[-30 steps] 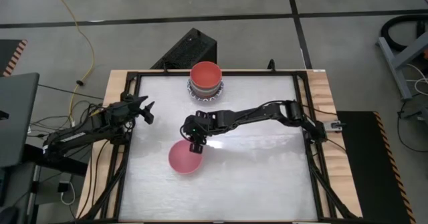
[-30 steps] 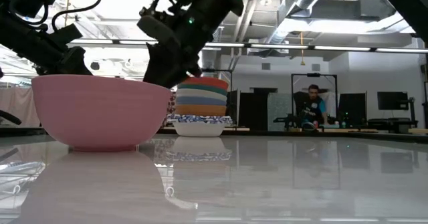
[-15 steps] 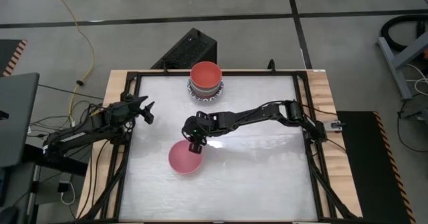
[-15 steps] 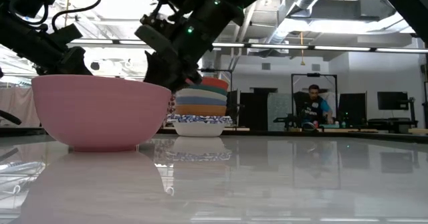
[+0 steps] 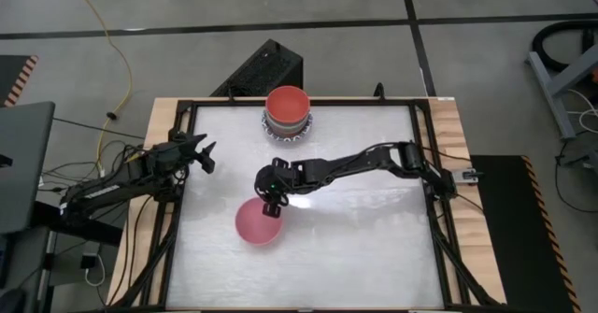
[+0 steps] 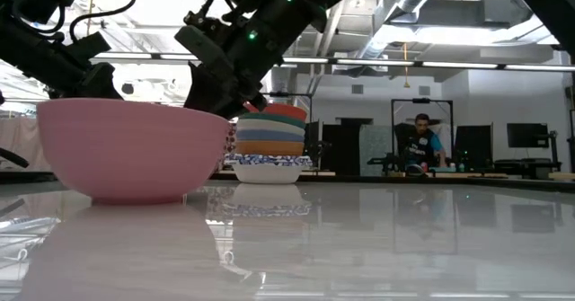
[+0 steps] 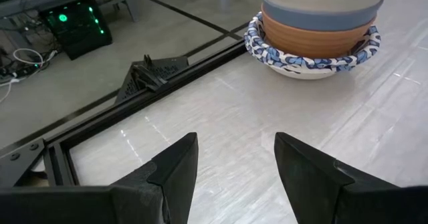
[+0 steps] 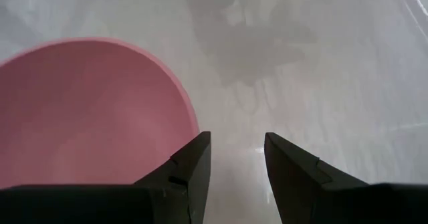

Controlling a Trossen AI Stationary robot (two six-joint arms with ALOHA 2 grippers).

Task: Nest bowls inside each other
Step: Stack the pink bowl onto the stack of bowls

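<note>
On the white table (image 5: 355, 248), the right end effector (image 5: 272, 206) hangs parted at the pink bowl's (image 5: 258, 222) one-o'clock rim, contact unclear; the stack (image 5: 287, 110) hides its lower bowls; left end effector (image 5: 204, 154) gapes.

1 pink bowl (image 5: 257, 221), 1 bowl stack (image 5: 287, 111), 2 arms

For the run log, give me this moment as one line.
left gripper: open, waiting at table's left edge | right gripper: open beside pink bowl rim, not gripping | stack of bowls: far edge, red on top
</note>
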